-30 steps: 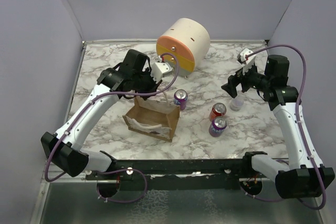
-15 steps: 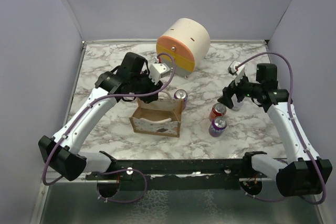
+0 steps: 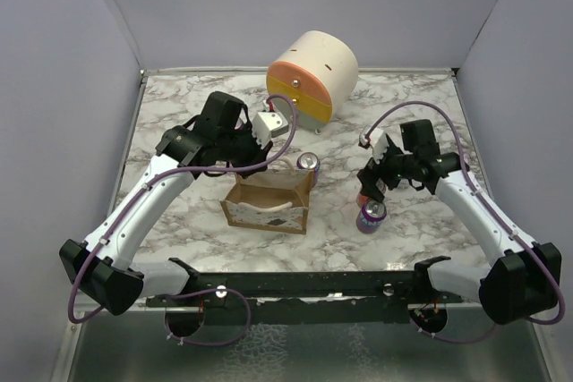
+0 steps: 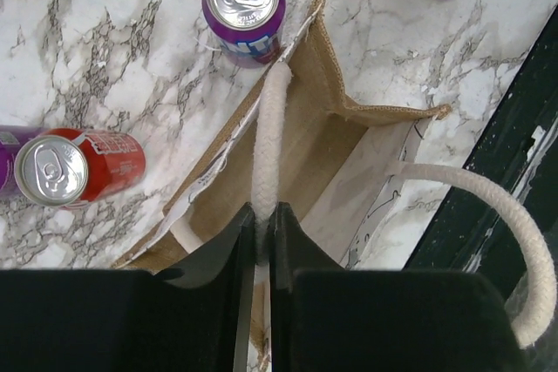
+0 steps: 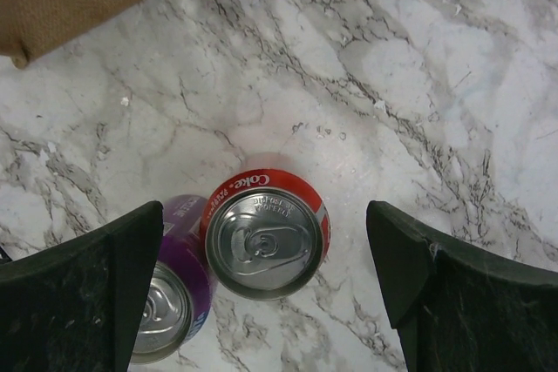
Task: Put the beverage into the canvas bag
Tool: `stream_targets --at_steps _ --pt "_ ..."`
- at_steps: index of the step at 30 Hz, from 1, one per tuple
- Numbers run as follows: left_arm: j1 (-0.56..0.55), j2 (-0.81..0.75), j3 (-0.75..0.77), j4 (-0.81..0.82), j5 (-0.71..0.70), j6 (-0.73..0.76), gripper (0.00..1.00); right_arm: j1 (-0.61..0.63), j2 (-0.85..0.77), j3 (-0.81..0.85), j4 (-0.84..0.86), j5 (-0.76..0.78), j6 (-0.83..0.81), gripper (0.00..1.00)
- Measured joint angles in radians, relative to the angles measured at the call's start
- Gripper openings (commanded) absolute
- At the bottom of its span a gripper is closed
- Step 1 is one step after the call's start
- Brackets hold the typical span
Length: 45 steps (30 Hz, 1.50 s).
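Note:
The tan canvas bag stands open at the table's middle. In the left wrist view its brown inside is empty. My left gripper is shut on one whitish rope handle and holds it up above the bag's far side. My right gripper is open and straddles an upright red Coke can, with a finger on each side and not touching it. A purple can leans against the red one on the left. From above, the right gripper covers most of the red can.
A purple can stands at the bag's far right corner. Another purple can stands below the right gripper. A further red can stands beyond the bag under my left arm. The round cream-orange cabinet stands at the back.
My right gripper has swung left and down from the right side to over the red can. My left gripper stayed shut on the handle and the bag stands upright.

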Motion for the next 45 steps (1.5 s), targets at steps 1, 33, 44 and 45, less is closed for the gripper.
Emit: stream_targets --at_steps 1,33,44,45 --pt "0.0 0.0 0.0 -0.001 0.004 -0.001 0.03 0.007 0.01 -0.005 0.001 0.019 0.002 0.97" --pt "0.195 -0.079 -0.078 -0.037 0.077 -0.048 0.46 0.055 0.108 -0.027 0.025 0.165 0.07 0.29" --pt "0.236 -0.092 -0.082 -0.005 0.1 -0.036 0.73 0.055 0.082 0.023 -0.014 0.163 0.089 0.01" --pt "0.24 -0.093 -0.082 -0.005 0.099 -0.031 0.74 0.055 0.074 0.038 -0.018 0.161 0.09 0.01"
